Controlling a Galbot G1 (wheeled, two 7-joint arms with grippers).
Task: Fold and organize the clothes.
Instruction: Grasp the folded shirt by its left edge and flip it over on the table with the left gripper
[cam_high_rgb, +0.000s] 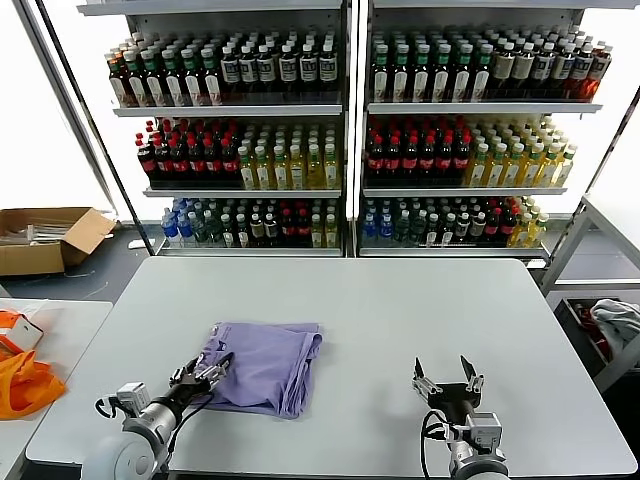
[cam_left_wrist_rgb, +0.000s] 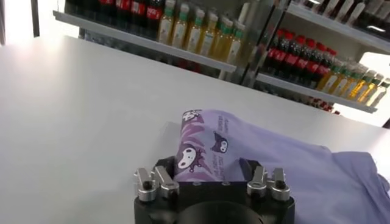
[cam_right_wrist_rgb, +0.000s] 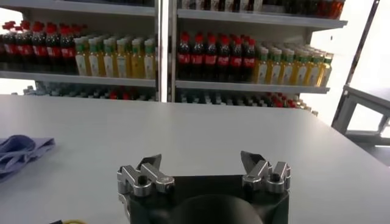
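Observation:
The clothes are one lavender T-shirt (cam_high_rgb: 265, 365), lying folded on the white table (cam_high_rgb: 400, 300) towards its front left. My left gripper (cam_high_rgb: 208, 375) sits at the shirt's near-left corner. In the left wrist view the shirt (cam_left_wrist_rgb: 317, 170) has a raised fold with dark purple cartoon print. That fold stands between the wide-apart fingers (cam_left_wrist_rgb: 166, 165) of my left gripper (cam_left_wrist_rgb: 207, 167) and touches both. My right gripper (cam_high_rgb: 447, 378) rests near the front edge, well to the right of the shirt. In its own wrist view the right gripper (cam_right_wrist_rgb: 201, 161) is open and empty, with the shirt (cam_right_wrist_rgb: 18, 152) far off.
Shelves of bottles (cam_high_rgb: 340, 130) stand behind the table. An orange bag (cam_high_rgb: 25, 385) lies on a side table at the left, with a cardboard box (cam_high_rgb: 45, 235) on the floor beyond. A grey-white cloth bundle (cam_high_rgb: 615, 320) sits on a rack at the right.

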